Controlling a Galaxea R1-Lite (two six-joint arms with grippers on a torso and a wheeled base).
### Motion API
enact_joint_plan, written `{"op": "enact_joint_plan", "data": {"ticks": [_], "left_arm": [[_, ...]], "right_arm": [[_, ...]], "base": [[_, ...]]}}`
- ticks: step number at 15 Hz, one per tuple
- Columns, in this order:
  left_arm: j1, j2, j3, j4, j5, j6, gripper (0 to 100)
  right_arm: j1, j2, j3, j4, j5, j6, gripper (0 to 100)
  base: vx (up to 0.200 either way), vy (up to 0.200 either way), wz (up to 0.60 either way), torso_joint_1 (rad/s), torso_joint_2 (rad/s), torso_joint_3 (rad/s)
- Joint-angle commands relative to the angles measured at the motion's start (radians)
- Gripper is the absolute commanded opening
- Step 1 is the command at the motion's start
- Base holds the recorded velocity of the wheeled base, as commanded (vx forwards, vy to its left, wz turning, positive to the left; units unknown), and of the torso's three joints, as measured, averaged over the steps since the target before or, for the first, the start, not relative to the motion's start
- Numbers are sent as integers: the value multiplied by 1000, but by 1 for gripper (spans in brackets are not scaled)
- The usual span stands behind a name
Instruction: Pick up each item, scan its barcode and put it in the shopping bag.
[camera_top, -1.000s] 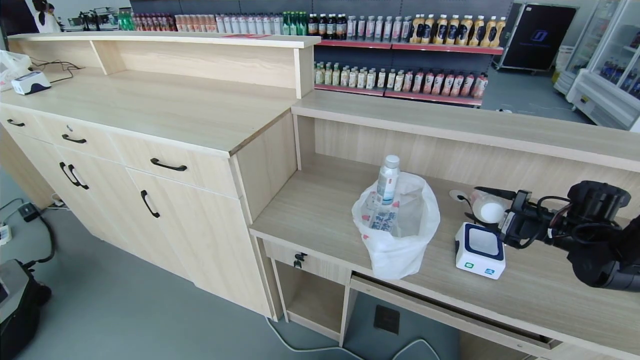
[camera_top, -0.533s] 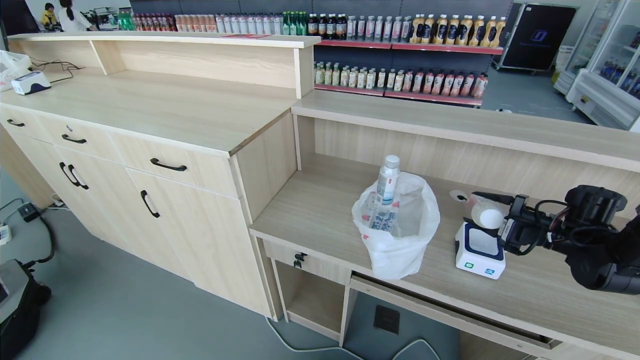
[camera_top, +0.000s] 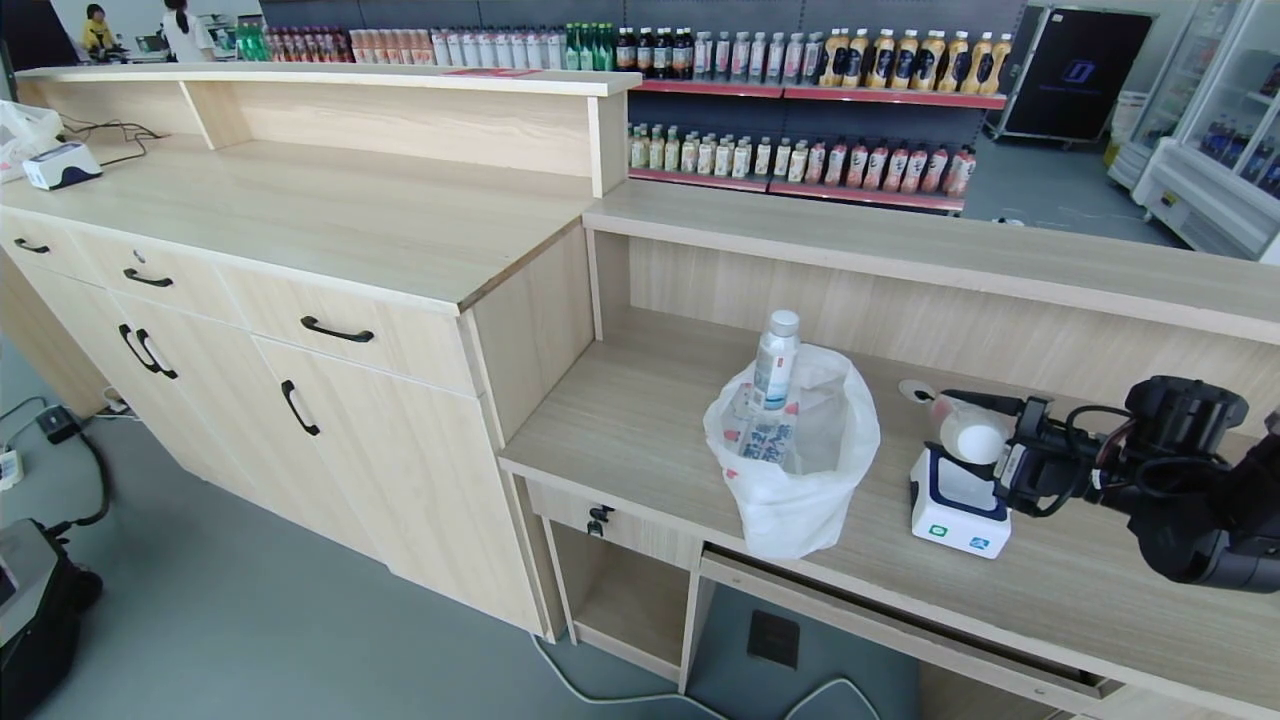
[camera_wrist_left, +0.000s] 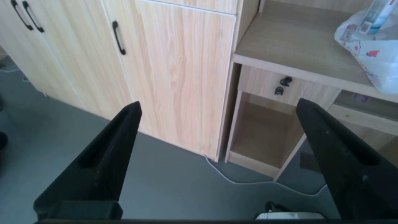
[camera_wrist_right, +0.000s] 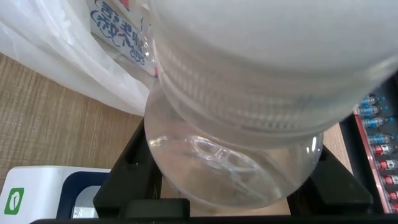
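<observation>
- Pale wood counter (camera_top: 640, 410); a tall cabinet section with drawers and doors on the robot's left, a lower desk surface on its right carrying the task's things.
- Red-edged shelving (camera_top: 800, 95) behind the counter; two rows of upright drinks bottles.
- White plastic shopping bag (camera_top: 790, 460); stands open on the lower desk surface, near its front edge; also seen at the edge of the left wrist view (camera_wrist_left: 373, 43) and behind the held bottle in the right wrist view (camera_wrist_right: 62, 50).
- Left gripper (camera_wrist_left: 217, 106); fingers spread wide, nothing between them; hangs over the grey floor in front of the cabinet doors, well apart from the bag.
- Right gripper (camera_top: 955, 425); clamped on a clear bottle, a dark finger on either side of it; just above the scanner, on the bag's right.
- White scanner (camera_top: 958, 495) with a dark blue top frame; sits on the desk just beside the bag, directly under the held bottle; a corner of it shows in the right wrist view (camera_wrist_right: 37, 193).
- White-capped bottle (camera_top: 775, 360); upright inside the bag, neck and cap above the rim.
- Clear bottle (camera_top: 972, 438); held lying sideways over the scanner, not touching the desk; its white-lidded end looms large in the right wrist view (camera_wrist_right: 236, 155).
</observation>
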Motion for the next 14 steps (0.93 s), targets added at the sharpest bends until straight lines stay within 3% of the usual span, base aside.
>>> {"op": "enact_joint_plan", "data": {"ticks": [1, 14], "left_arm": [[0, 0, 0, 0, 0, 0, 100], [0, 0, 0, 0, 0, 0, 100]], "right_arm": [[1, -2, 5, 0, 0, 0, 0], [-5, 33, 16, 11, -24, -27, 0]], "base": [[0, 0, 0, 0, 0, 0], [0, 0, 0, 0, 0, 0]]}}
